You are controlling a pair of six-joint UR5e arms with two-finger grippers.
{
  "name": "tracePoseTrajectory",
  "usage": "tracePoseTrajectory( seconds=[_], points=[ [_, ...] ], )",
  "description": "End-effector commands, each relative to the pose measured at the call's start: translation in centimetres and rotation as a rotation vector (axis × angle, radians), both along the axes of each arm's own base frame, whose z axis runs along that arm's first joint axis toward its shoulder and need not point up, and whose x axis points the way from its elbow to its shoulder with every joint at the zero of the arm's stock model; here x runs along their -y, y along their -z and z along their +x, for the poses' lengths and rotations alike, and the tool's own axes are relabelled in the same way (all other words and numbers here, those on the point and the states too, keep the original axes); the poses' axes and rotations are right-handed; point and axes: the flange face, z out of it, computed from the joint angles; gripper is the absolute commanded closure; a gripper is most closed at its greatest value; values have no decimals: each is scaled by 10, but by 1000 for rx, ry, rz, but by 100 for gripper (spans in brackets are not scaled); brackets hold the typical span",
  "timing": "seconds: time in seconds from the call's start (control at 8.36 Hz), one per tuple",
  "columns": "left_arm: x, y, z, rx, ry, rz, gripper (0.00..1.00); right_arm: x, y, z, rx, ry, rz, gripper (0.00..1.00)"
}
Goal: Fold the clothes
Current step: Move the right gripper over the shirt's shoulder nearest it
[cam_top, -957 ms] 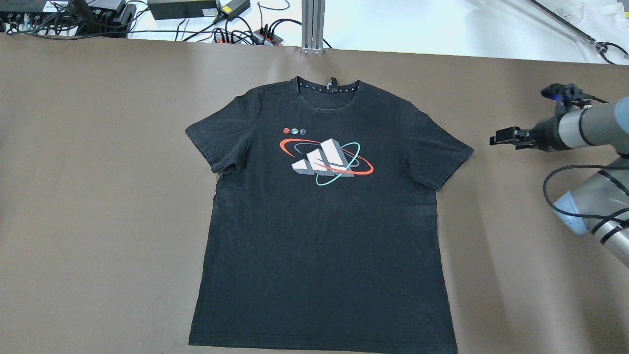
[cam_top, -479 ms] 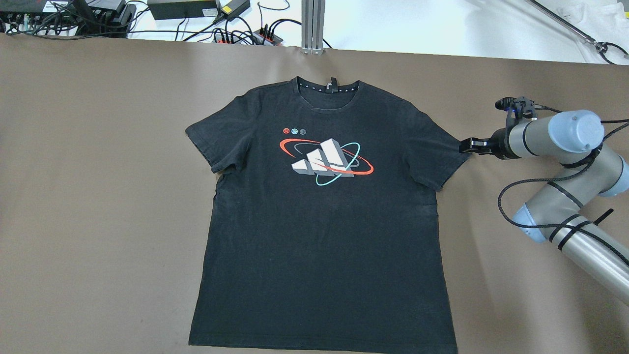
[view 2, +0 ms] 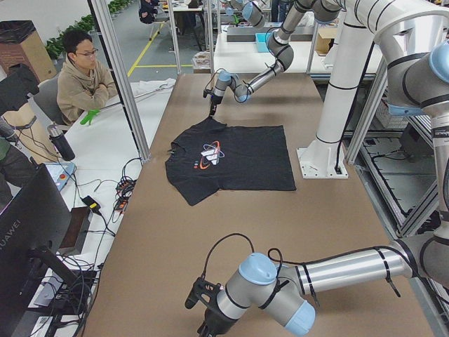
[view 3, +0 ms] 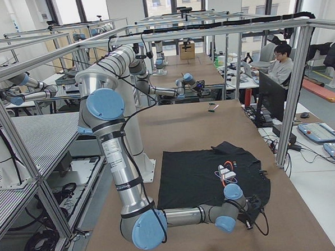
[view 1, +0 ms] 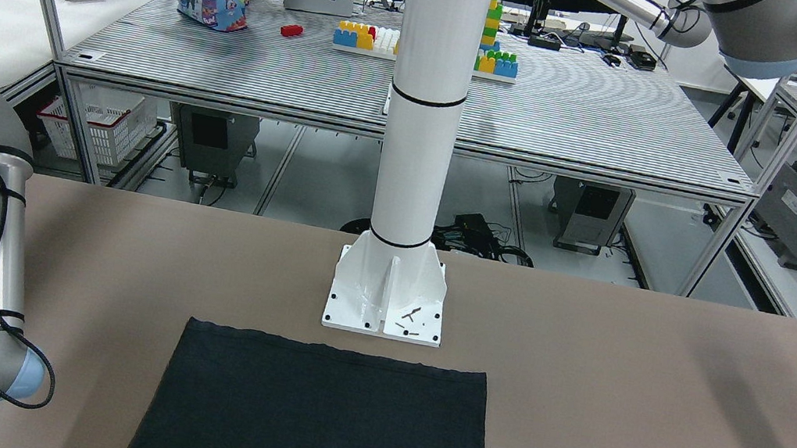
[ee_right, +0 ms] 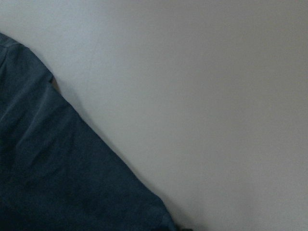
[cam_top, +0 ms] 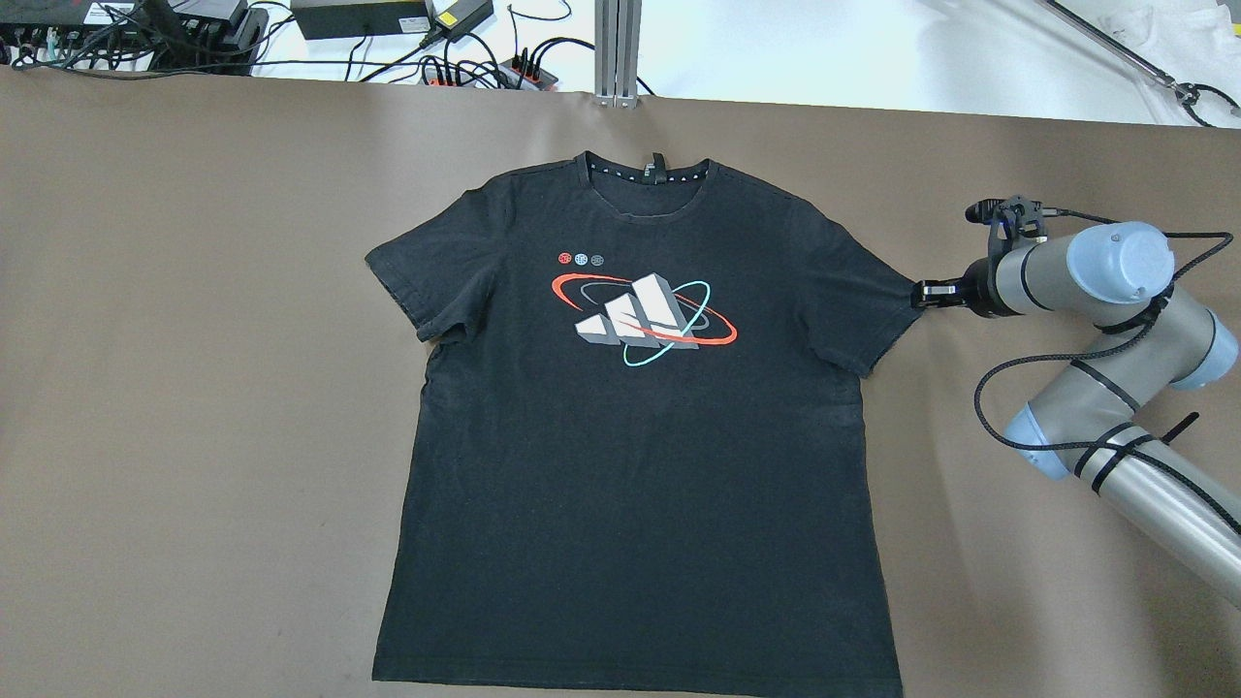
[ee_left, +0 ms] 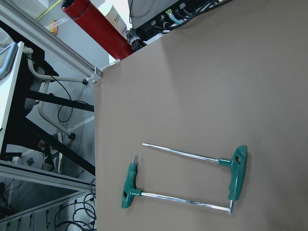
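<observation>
around the right gripper (cam_top: 923, 294): bare brown counter (cam_top: 1018, 582) behind and to both sides, and right at its tips the outer corner of a sleeve of the black t-shirt (cam_top: 630, 465). spread flat and print side up, stretching away from the gripper across the middle of the counter, with the collar off to one side of it and the bottom hem off to the other. cannot tell whether the gripper is closed on the sleeve hem, merely touching it, or open; too small from overhead, and only fabric and counter in its wrist view. far past the collar, an aluminium post (cam_top: 618, 48) and a tangle of cables and power bricks (cam_top: 368, 24). past the bottom hem, a white pillar (view 1: 425, 101) on a base plate (view 1: 386, 309), near the hem but apart from it.

below the left gripper (view 2: 207, 324), in its wrist view: a pair of green t-handle hex keys (ee_left: 236, 171) lying side by side on the counter, handles at opposite ends. well apart from the shirt. beside the counter, across from the pillar, a seated operator (view 2: 84, 70).

right arm: forearm low over the counter, elbow bent, wrist turned so the gripper tips down onto the sleeve corner. left arm: forearm stretched low along the counter, wrist bent, gripper pointing down. cannot tell whether open or closed.
</observation>
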Motion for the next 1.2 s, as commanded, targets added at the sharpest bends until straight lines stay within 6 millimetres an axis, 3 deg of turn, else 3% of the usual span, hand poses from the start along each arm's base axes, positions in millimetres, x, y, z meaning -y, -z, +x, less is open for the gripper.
tracePoseTrajectory(
  seconds=[0.0,0.12,0.36,0.48,0.72,0.84,1.08],
  points=[
    [0,0,1,-12,12,-6,0,5,9,1,-7,12,34,100],
    [0,1,1,-12,12,-3,0,6,29,4,8,19,65,100],
    [-4,1,3,-34,9,13,0,-8,121,5,2,22,46,100],
    [-5,1,5,-34,5,16,0,-27,167,-27,-7,66,38,100],
    [-3,1,10,-48,17,7,0,-39,193,-66,-10,20,34,100],
    [-2,2,10,-50,17,9,0,-35,197,-79,-28,3,40,100],
    [-1,6,11,-56,20,18,0,-6,212,-106,-51,-26,39,100]
  ],
)
